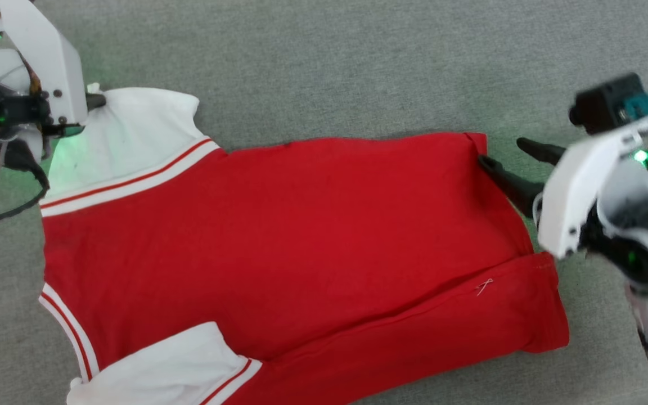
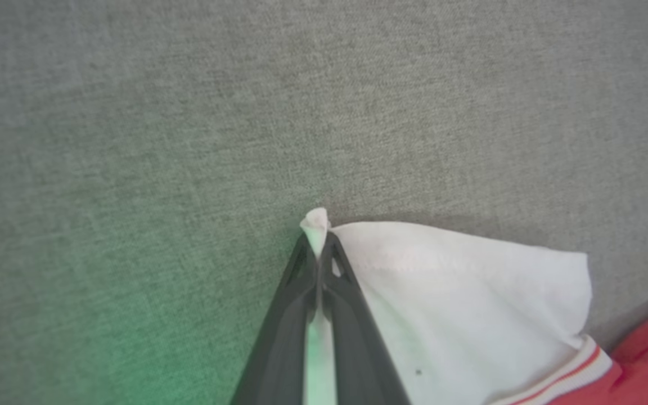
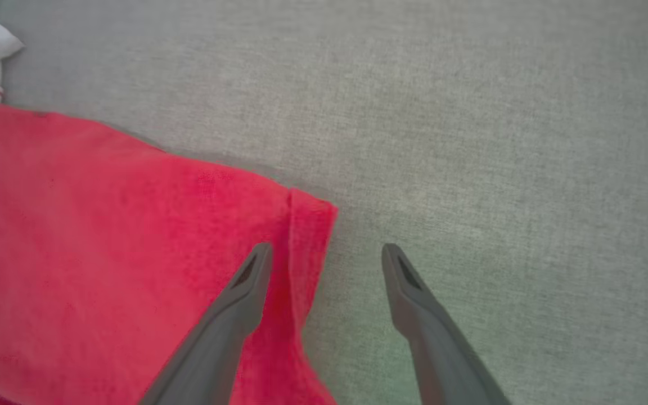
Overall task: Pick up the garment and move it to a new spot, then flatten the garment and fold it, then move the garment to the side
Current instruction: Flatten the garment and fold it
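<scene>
The garment (image 1: 301,236), a red jersey with white sleeves and red-and-white stripe trim, lies spread on the grey surface with its plain side up and its lower part folded over. My left gripper (image 2: 317,236) is shut on the tip of the far white sleeve (image 2: 459,304), at the upper left in the head view, where the left gripper (image 1: 96,101) shows at that sleeve (image 1: 127,135). My right gripper (image 3: 327,252) is open at the garment's far hem corner (image 3: 310,225), one finger over the red cloth and one over the bare surface; the right gripper (image 1: 501,152) shows at the garment's right edge.
The grey fabric surface (image 1: 358,62) stretches around the garment on all sides, with bare room beyond it at the top and right. A second white sleeve (image 1: 172,365) lies at the bottom left.
</scene>
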Controlling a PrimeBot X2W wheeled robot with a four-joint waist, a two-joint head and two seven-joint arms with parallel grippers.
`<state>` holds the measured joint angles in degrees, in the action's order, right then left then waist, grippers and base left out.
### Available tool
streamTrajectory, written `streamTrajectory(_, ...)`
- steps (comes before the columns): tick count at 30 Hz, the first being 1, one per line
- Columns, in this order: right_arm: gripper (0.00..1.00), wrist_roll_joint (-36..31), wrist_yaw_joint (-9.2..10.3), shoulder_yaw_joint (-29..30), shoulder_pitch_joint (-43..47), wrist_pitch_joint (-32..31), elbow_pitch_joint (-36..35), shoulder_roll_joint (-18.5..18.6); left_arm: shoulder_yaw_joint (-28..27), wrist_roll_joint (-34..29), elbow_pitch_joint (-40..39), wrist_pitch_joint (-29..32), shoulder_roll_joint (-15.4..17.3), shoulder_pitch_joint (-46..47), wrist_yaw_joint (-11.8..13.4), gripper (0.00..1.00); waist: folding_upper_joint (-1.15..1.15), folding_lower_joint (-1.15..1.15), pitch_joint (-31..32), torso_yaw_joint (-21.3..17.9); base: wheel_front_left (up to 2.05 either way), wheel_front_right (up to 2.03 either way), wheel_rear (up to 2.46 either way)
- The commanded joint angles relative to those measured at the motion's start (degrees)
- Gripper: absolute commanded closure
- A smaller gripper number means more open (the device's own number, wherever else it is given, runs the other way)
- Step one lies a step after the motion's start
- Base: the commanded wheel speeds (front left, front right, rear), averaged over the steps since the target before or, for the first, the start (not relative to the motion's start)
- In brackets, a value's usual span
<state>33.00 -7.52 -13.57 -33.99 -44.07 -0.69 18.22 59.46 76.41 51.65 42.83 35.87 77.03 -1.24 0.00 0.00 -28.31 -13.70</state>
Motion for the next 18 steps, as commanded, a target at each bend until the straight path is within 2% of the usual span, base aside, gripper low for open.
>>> streamTrajectory(1,0.0,-0.4,0.07,-0.13,-1.75,-1.26,1.74,-0.18,1.76,0.09,0.65,0.64,-2.64,-3.96,-0.4,1.0,0.0,0.0,-0.09,0.11,0.0,0.0,0.0)
streamTrajectory(6,0.0,0.19,0.06,-1.96,-8.91,-7.68,11.85,-2.1,1.62,0.1,1.38,0.14,-3.95,-3.32,-1.01,1.0,0.0,0.0,-0.43,0.78,0.0,0.0,0.0)
streamTrajectory(11,0.0,1.17,0.06,-4.88,-13.9,-11.46,20.63,-4.16,1.5,0.34,2.25,-0.24,-5.22,-3.24,-1.34,1.0,0.0,0.0,-0.65,1.47,0.0,0.0,0.0)
streamTrajectory(12,0.23,1.39,0.05,-5.66,-14.49,-12.2,22.01,-4.37,1.5,0.37,2.41,-0.26,-5.4,-3.22,-1.46,1.0,0.0,0.0,-0.66,1.62,0.0,0.0,0.0)
streamTrajectory(13,0.99,1.5,0.05,-6.53,-15.07,-12.67,22.99,-4.36,1.52,0.38,2.57,-0.35,-5.56,-3.21,-1.52,1.0,0.0,0.0,-0.66,1.79,0.0,0.0,0.0)
streamTrajectory(18,1.0,2.29,0.04,-8.55,-17.08,-13.23,26.63,-3.34,1.07,0.69,3.56,-1.03,-6.13,-3.0,-1.92,1.0,0.0,0.0,-0.26,2.83,0.0,0.0,0.0)
